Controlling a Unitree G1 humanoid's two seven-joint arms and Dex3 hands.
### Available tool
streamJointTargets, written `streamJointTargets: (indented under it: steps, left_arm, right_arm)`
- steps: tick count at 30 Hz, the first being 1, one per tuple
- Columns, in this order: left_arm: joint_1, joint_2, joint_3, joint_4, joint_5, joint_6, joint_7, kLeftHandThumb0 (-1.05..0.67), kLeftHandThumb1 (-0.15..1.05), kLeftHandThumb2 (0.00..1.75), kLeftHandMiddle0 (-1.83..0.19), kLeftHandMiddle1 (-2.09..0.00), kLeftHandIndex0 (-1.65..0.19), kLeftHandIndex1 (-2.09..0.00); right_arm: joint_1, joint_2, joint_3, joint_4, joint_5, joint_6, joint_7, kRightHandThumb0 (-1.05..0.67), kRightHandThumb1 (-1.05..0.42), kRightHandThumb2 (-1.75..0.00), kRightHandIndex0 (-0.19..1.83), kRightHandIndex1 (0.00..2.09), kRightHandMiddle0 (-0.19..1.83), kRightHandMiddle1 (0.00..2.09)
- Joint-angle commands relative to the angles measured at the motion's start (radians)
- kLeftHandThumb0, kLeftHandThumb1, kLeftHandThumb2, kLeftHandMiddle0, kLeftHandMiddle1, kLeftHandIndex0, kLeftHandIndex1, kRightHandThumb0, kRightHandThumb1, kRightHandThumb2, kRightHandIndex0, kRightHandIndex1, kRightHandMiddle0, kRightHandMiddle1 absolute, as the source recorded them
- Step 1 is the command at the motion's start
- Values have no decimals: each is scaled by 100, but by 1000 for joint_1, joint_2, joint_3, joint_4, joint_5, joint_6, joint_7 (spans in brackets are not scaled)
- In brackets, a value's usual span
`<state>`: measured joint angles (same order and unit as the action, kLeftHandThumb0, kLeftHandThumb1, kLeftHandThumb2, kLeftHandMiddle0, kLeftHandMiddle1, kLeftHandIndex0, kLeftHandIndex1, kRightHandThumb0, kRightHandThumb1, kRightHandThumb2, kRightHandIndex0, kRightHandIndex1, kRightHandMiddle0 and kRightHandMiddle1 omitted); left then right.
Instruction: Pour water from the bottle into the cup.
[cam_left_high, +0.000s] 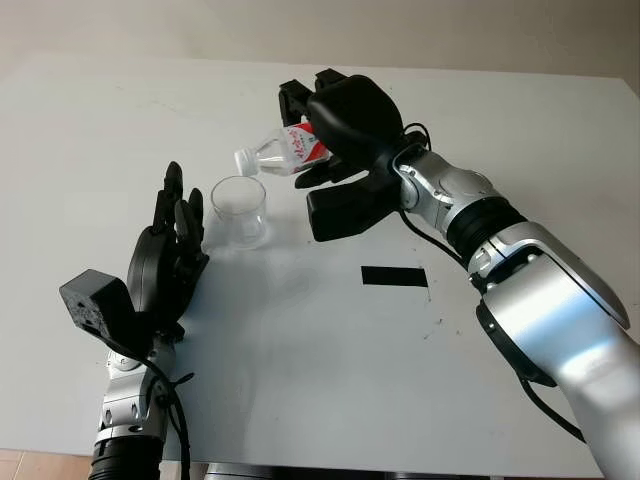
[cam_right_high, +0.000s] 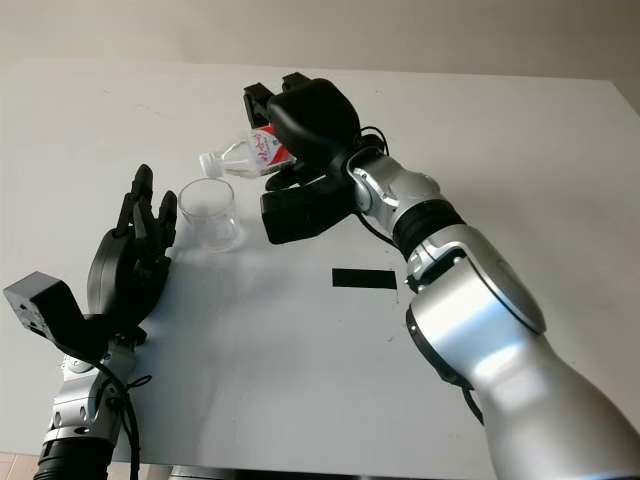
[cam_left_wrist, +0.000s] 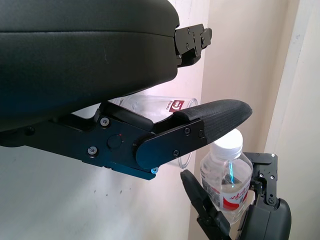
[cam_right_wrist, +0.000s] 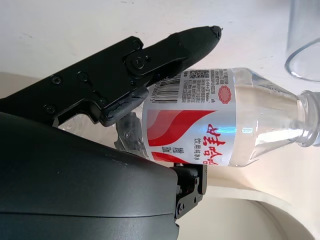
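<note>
Here the right hand (cam_left_high: 345, 130) has its fingers (cam_right_wrist: 165, 47) wrapped around the bottle (cam_left_high: 285, 152), tilted above the counter (cam_left_high: 330, 350), capped mouth over the cup's (cam_left_high: 240, 210) rim. The left hand (cam_left_high: 165, 260) is open beside the cup.

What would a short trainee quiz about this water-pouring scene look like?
1. True or false: the right robot hand holds the clear plastic bottle with the red-and-white label tipped over, its white-capped neck toward the clear round plastic cup.
2. Which robot hand is beside the cup, holding nothing? A left B right
3. Fill in: the flat rectangle on the white table is coloured ____.

Key: 1 true; 2 A; 3 black.
</note>
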<state>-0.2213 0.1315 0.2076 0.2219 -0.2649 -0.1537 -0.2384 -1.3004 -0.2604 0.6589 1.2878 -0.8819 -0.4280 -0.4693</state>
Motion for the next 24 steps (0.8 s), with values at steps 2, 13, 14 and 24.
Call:
streamJointTargets:
  steps: [2,13,14,24]
  left_arm:
    - [18,-10,-9,18,9,5,4,-79,105,77,11,-5,17,-5]
    - [17,-10,-9,18,2,8,-3,-78,105,78,12,-5,18,-5]
    - [17,-9,-9,19,4,8,-1,-78,105,78,12,-5,18,-5]
    - [14,-5,-7,22,4,3,-6,-78,105,78,11,-5,17,-5]
  right_arm:
    - [-43,-15,32,-3,-38,-14,-50,-27,-105,-21,108,209,29,209]
    - [-55,-22,119,9,-138,-3,-165,-30,-105,-24,123,209,68,209]
    - [-57,-21,129,9,-148,3,-175,-30,-105,-22,124,209,68,209]
    - [-59,-17,157,16,-171,24,-221,-32,-105,-15,125,209,72,209]
